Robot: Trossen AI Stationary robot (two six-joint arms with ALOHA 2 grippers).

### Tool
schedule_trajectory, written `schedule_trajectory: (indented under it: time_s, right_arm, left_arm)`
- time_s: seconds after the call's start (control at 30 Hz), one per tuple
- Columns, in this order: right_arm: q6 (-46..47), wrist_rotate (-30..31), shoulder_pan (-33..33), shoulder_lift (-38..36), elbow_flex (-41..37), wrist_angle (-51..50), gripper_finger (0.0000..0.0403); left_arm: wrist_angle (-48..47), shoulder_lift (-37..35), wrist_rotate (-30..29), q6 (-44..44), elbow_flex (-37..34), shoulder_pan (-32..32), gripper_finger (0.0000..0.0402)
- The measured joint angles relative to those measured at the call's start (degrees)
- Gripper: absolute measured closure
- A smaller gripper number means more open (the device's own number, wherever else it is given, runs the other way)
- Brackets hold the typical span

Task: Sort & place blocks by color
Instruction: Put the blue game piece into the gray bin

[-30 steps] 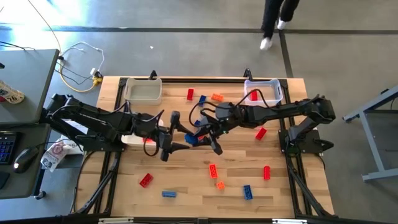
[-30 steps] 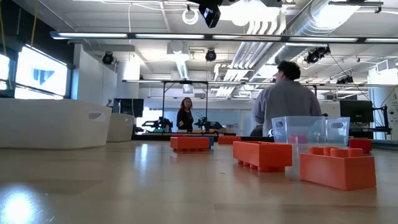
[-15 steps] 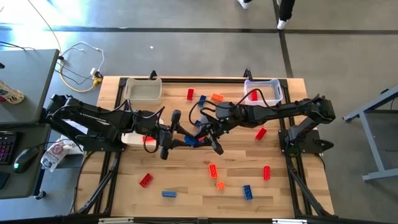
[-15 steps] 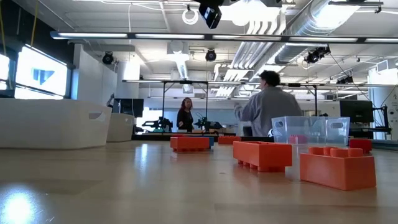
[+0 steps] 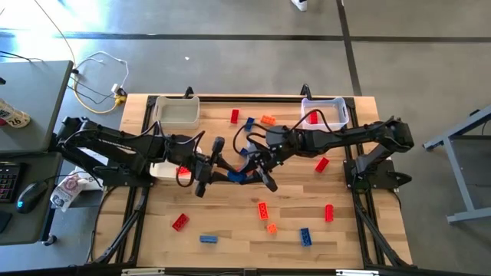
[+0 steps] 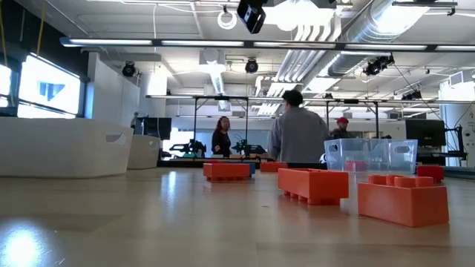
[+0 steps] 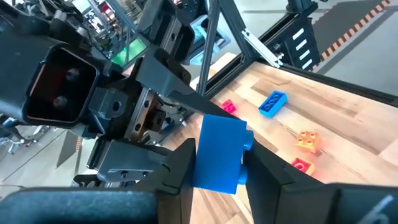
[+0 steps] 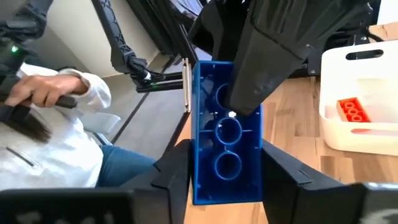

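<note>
Two grippers, one blue block [image 5: 239,175], both meeting over the middle of the table [image 5: 230,234]. My left gripper [image 7: 217,171] has its fingers closed on the block from both sides, studs facing out one way. My right gripper [image 8: 225,171] sits on the same block from the opposite end, and from its wrist cam I'm staring straight into the hollow underside, with its fingers flanking the block but opening, so I'm calling it held by the left while the right lets go. The block is up in the air, not on the wood.

Rest of the blocks are scattered around: a red one [image 5: 179,222] and a blue one [image 5: 208,239] near the front edge, an orange one [image 5: 268,119] up by the back. Clear bin [image 5: 326,112] sits at the back right with something red in it, white bin [image 5: 176,112] at the back left. Low cam shows orange blocks [image 6: 312,185] up close and people walking around behind.
</note>
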Motion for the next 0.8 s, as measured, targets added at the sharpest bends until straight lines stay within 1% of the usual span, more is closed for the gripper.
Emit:
schedule_trajectory:
  time_s: [0.17,0.4,0.57,0.73,0.8]
  right_arm:
    - [-0.2,1.3,0.0,0.0,0.0,0.1,0.0235]
    - [-1.3,2.4,0.0,-0.1,0.0,0.6,0.0228]
    - [-0.5,5.5,-0.3,-0.2,0.0,-0.1,0.0226]
    - [-1.1,7.0,-1.5,-0.2,0.0,-2.6,0.0226]
    - [-2.1,7.0,-2.1,-0.2,0.0,-3.8,0.0226]
  left_arm:
    - [-0.2,0.0,-0.6,-1.1,0.0,0.0,0.0318]
    - [-3.5,0.1,-1.4,-1.0,-0.1,0.0,0.0332]
    - [-6.9,0.1,-6.7,-1.2,-0.1,0.0,0.0332]
    - [-13.3,0.0,-15.4,-1.9,-0.1,0.1,0.0332]
    - [-15.6,0.0,-17.8,-2.8,-0.1,0.7,0.0332]
